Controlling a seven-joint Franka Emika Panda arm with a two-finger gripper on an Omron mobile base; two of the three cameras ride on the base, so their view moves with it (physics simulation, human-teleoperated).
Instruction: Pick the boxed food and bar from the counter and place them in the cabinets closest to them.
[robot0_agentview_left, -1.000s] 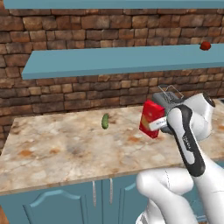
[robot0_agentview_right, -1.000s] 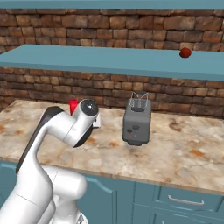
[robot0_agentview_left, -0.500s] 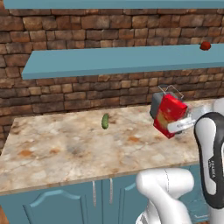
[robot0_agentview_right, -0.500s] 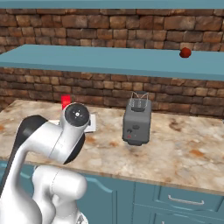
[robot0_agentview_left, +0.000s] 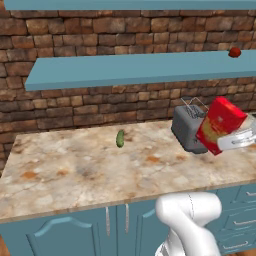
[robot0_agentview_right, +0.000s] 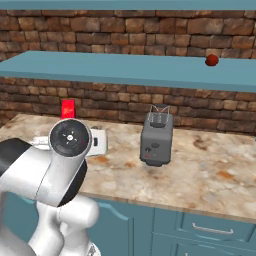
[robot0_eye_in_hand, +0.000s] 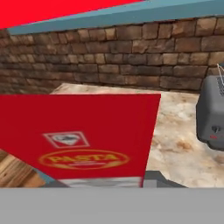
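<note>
Lifted higher and tilted since a second ago, the boxed food hangs above the surface, in front of the toaster; the claw's white body at its 4 o'clock probably grips it; fingertips hidden. Hand view reads "PASTA"; the shelf carries a red fruit; left base view adds a pickle.

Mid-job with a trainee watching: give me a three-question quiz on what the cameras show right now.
1. True or false: the tall red pasta carton stands on the beige marbled counter.
2. Which thing lies on the counter left of the grey toaster? A) small green pickle B) knife C) bowl
3. Fill in: the small red round thing rests on the long teal ____.

Key: 1 false, it is tilted in the air; 2 A; 3 shelf.
</note>
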